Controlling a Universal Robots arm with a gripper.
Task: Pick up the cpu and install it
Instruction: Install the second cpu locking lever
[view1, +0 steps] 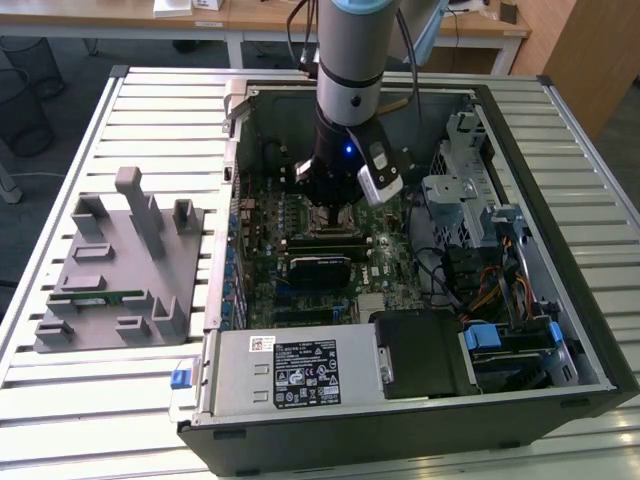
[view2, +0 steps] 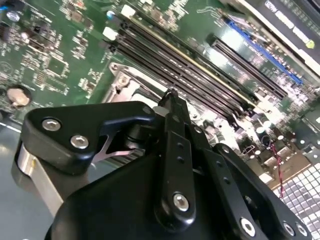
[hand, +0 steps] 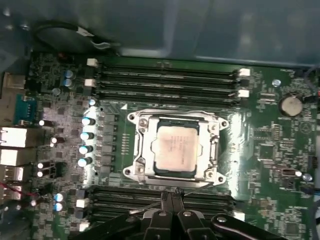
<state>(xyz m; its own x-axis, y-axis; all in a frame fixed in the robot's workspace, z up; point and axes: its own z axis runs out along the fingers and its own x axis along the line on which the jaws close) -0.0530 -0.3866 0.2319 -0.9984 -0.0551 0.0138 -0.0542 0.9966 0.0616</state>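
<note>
The cpu (hand: 175, 148), a small square chip with a pale silver top, lies flat inside the metal socket frame (hand: 134, 172) on the green motherboard (hand: 260, 145). In the first wrist view my gripper (hand: 171, 194) hovers just off one side of the socket, over the memory slots. Its black fingers are shut together and hold nothing. In the second wrist view the gripper (view2: 171, 96) points down at the board beside the socket's edge (view2: 122, 82). In the exterior view the arm (view1: 345, 100) reaches down into the open computer case (view1: 560, 250).
A grey plastic fixture (view1: 120, 270) with a green memory stick (view1: 95, 297) sits at the exterior view's left on the slatted table (view1: 60, 390). In the case are a power supply (view1: 290, 370), a black block (view1: 320, 268), a drive cage (view1: 470, 190) and cables (view1: 490, 285).
</note>
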